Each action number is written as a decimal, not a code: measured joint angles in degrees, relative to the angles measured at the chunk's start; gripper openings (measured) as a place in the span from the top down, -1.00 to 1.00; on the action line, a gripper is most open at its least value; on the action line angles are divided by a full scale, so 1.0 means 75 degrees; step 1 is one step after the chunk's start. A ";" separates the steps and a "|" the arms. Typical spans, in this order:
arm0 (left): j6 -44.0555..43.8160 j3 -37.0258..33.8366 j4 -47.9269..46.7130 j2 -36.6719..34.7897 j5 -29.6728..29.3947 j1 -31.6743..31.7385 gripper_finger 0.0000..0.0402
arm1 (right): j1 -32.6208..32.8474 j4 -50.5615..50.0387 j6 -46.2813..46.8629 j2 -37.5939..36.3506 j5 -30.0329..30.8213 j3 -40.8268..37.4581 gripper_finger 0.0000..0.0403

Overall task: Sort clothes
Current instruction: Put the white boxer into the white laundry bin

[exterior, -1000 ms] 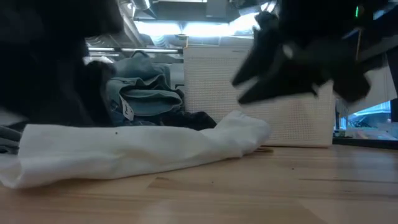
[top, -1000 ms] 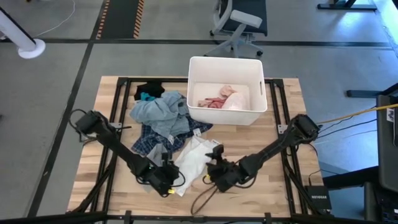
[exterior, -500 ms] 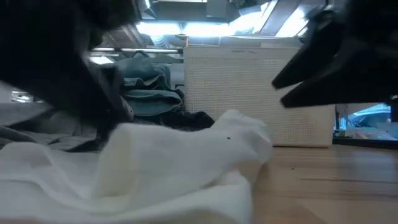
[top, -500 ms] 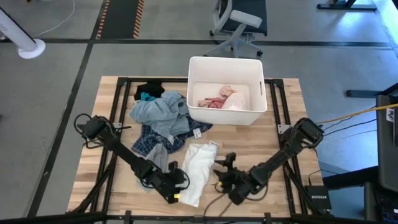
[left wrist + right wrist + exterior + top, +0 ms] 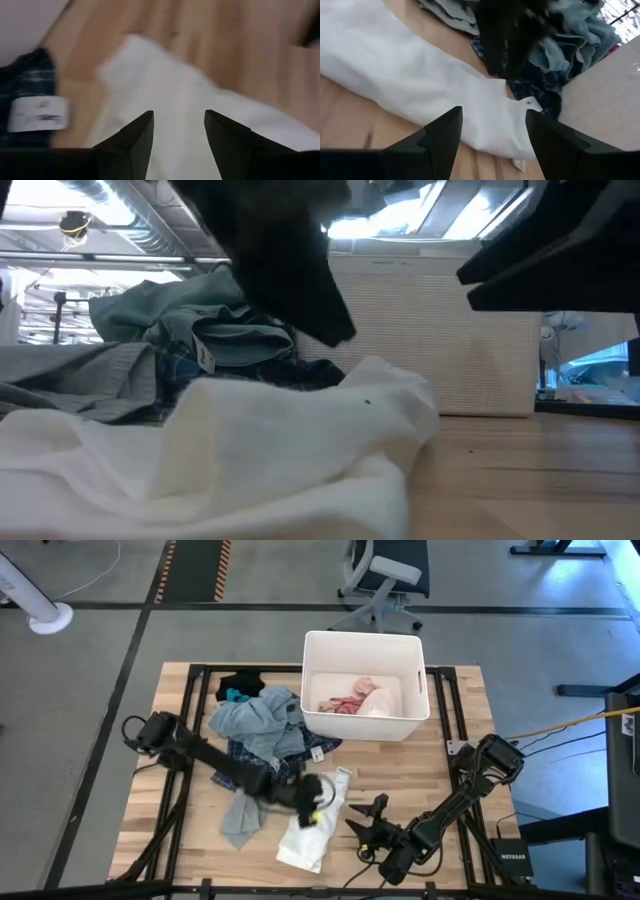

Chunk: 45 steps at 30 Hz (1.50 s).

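Observation:
A white garment (image 5: 312,828) lies crumpled on the table in front of the bin, also seen in the low view (image 5: 280,442). My left gripper (image 5: 322,806) hovers open just above its far half (image 5: 170,85), with nothing between its fingers. My right gripper (image 5: 364,813) stands open beside the garment's right side (image 5: 410,75), apart from it. Behind lie a light blue-grey garment (image 5: 255,718), a dark plaid one (image 5: 250,755), and black and teal ones (image 5: 238,688). A pink garment (image 5: 350,700) lies inside the white bin (image 5: 412,675).
A grey piece of cloth (image 5: 238,817) lies on the table left of the white garment. A white tag (image 5: 39,115) shows on the plaid cloth. The bin stands at the table's far middle. Bare wood shows on the table's right side (image 5: 440,775).
My left gripper has risen and swung from the white garment's near-left corner toward the right and far, over the garment. My right gripper has drawn back toward the near edge and rolled. The white garment has bunched up, its near end now closer to the near edge.

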 joint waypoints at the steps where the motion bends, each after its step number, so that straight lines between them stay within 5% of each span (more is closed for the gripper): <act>1: 0.0003 -0.0028 -0.0085 0.0000 0.0099 0.0235 0.14 | 0.0000 -0.0028 -0.0041 0.0000 0.0017 0.0000 -0.18; 5: -0.0029 -0.0206 -0.0327 0.0003 0.0275 0.0968 0.14 | 0.0008 -0.0169 -0.0084 0.0000 0.0065 -0.0002 -0.18; 12: 0.0258 -0.0917 0.1232 0.0006 0.1837 0.1452 0.14 | 0.0008 -0.0272 -0.0087 0.0183 0.0062 0.0000 -0.18; 31: 0.0669 -0.0996 0.1695 0.0195 0.1971 0.1579 0.16 | 0.0008 -0.0256 -0.0093 0.0399 0.0062 0.0000 -0.18; 41: 0.0804 -0.0996 0.1938 0.0195 0.2121 0.1539 0.92 | 0.0008 -0.0262 -0.0096 0.0399 0.0062 0.0000 -0.18; 45: 0.0736 -0.0996 0.2029 0.0195 0.2133 0.1540 0.96 | 0.0008 -0.0264 -0.0093 0.0399 0.0062 0.0000 -0.18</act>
